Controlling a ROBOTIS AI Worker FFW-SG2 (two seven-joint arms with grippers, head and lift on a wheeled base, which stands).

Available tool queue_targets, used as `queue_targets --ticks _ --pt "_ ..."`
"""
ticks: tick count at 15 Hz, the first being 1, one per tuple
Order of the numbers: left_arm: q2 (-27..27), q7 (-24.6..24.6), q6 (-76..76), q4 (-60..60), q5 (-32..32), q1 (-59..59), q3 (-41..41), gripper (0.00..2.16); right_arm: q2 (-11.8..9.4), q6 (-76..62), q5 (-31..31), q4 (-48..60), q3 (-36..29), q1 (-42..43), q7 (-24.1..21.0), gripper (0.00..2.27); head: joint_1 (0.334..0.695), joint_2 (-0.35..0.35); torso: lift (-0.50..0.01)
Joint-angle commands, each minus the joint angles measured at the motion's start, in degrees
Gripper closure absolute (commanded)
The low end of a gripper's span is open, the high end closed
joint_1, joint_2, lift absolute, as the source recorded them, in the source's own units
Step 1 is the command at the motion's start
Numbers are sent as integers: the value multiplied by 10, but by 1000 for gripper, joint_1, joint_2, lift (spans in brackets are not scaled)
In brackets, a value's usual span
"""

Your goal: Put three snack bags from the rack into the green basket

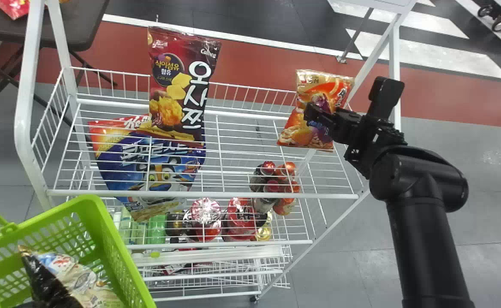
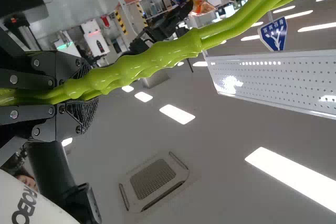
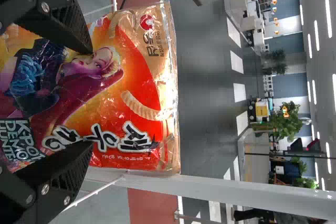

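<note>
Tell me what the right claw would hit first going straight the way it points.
The orange snack bag at the right end of the rack, most likely. The right claw points at its printed front, fingers open; whether the tips touch it is unclear.

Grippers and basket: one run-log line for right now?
right gripper: open at orange bag | left gripper: shut on handle | basket: one bag visible

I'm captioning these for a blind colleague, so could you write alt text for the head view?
The robot's right gripper is at an orange snack bag on the right of a white wire rack; a dark red bag and a blue bag are at the rack's left. At bottom left, a green basket has a snack bag inside.
</note>
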State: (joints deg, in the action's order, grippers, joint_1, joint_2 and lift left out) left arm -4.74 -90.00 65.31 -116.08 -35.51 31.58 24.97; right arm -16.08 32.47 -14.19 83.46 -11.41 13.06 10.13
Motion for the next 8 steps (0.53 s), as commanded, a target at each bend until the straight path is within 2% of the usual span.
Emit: queue_targets --ticks 1,2,4,8 --pt "0 0 0 -3 -1 2 3 2148 -1 18 -8 -7 2 1 6 1696 695 -312 0" --pt "0 0 0 -4 -2 2 3 2148 -1 39 -15 8 -1 -5 5 2138 695 -310 0" --pt "0 0 0 -4 -2 2 3 2148 -1 48 -42 43 -12 -25 6 2250 695 -306 0" --pt "1 1 0 -4 -2 2 3 2148 -1 67 -104 127 -48 -70 14 2250 695 -301 0"
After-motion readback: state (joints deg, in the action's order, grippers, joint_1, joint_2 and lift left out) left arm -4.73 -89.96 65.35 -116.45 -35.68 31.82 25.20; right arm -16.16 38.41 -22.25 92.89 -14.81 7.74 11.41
